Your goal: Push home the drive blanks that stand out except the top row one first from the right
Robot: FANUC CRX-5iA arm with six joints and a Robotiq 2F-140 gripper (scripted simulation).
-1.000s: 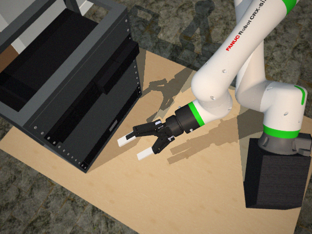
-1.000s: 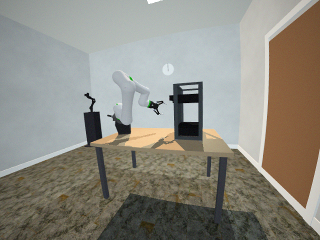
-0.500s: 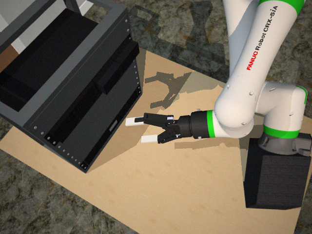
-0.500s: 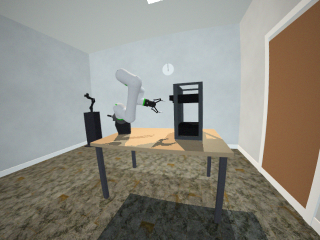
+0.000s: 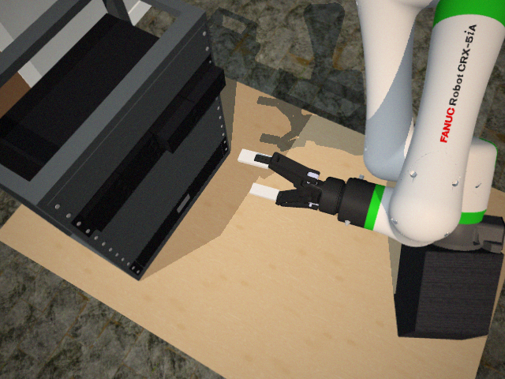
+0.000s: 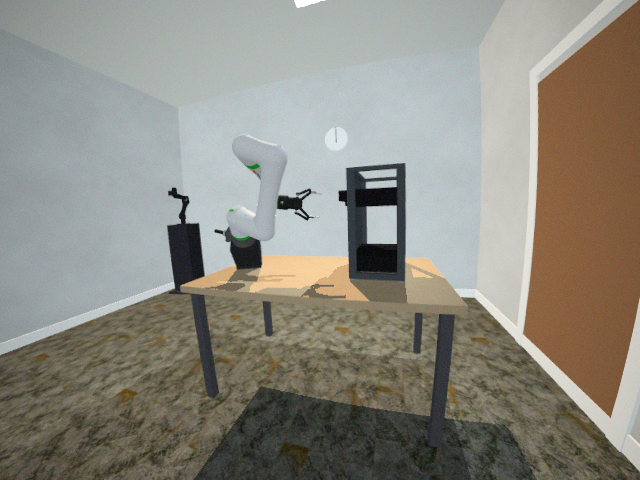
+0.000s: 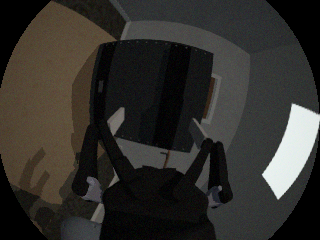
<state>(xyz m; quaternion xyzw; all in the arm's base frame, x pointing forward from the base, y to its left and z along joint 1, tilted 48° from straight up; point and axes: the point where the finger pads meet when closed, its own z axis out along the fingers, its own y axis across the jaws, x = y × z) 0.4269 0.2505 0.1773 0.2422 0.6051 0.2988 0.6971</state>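
Observation:
The grey rack [image 5: 110, 122] stands on the wooden table; in the exterior view [image 6: 376, 222] it is on the table's right half. The black storage chassis [image 6: 371, 196] sits high in the rack. Black drive blanks [image 5: 191, 107] stand out from its front toward the arm; I cannot tell single blanks apart. My gripper [image 5: 250, 173] is open and empty, level with the chassis, pointing at the rack front and a short way off it. It also shows in the exterior view [image 6: 311, 204]. In the wrist view the fingers frame the dark rack front [image 7: 156, 90].
A second black unit [image 6: 377, 258] fills the rack's bottom. The arm's black pedestal [image 5: 448, 294] stands at the table's right edge. A black stand with a small arm [image 6: 183, 248] is beyond the table's far end.

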